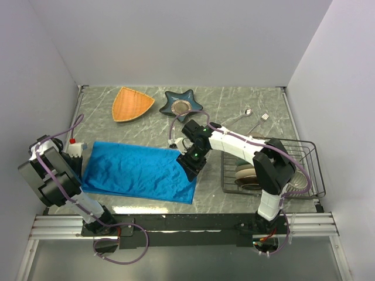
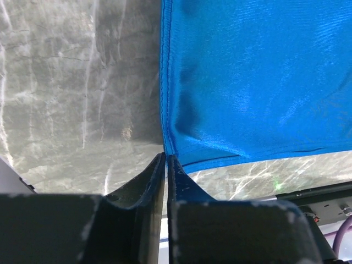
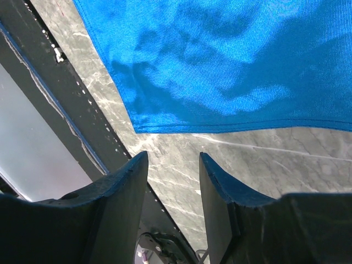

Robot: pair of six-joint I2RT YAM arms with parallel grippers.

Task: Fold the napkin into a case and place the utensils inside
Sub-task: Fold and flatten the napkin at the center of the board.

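Napkin (image 1: 140, 171) lay lengthwise from claw to claw

The blue napkin lay flat on the desk (image 1: 234, 111), its long axis running from the left claw (image 2: 166, 162) across to the right claw (image 1: 192, 167). The left claw's jaws stood pressed almost together at the cloth's near corner, with the hem running straight into the slit between them. That read as a pinch on the corner. The right claw hung with jaws apart and nothing between them. The opposite near corner lay just ahead of its tips, across a strip of bare desk. Judged from this, the fold would turn on the right claw reaching that short way forward to its corner. The spoon (image 1: 246, 112) and fork (image 1: 262, 119) lay well beyond the right claw, untouched.
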